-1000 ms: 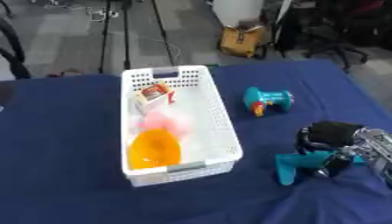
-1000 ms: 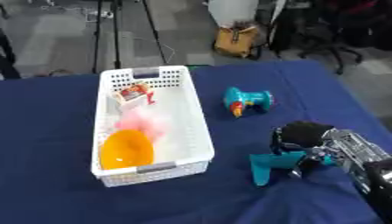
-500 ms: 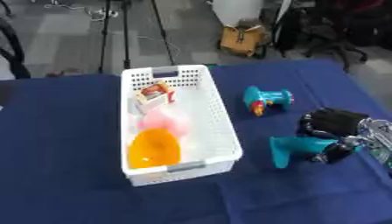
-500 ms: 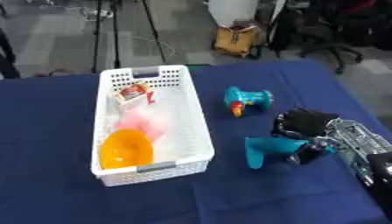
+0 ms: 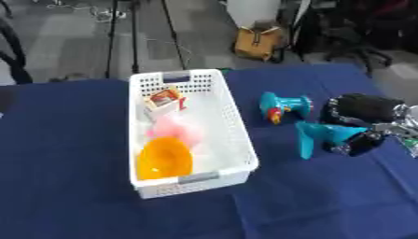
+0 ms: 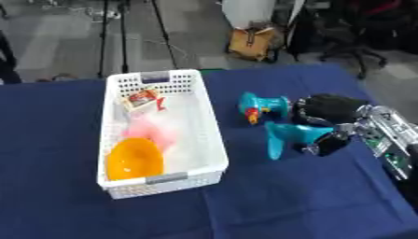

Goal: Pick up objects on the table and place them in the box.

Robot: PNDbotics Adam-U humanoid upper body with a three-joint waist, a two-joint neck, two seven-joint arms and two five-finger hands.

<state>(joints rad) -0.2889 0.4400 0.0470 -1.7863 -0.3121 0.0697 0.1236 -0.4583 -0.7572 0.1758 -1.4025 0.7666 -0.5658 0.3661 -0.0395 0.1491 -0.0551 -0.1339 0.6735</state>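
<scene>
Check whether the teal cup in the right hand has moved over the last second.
Yes. The teal cup, held by the right hand, moved up and nearer the teal toy.

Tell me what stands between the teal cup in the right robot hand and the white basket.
Nothing visible. The right robot hand holds the teal cup right of the white basket, with only bare blue cloth between. The other teal toy lies farther back.

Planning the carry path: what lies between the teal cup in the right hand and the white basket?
Only bare blue tablecloth separates the teal cup from the white basket, seen in the right eye view.
</scene>
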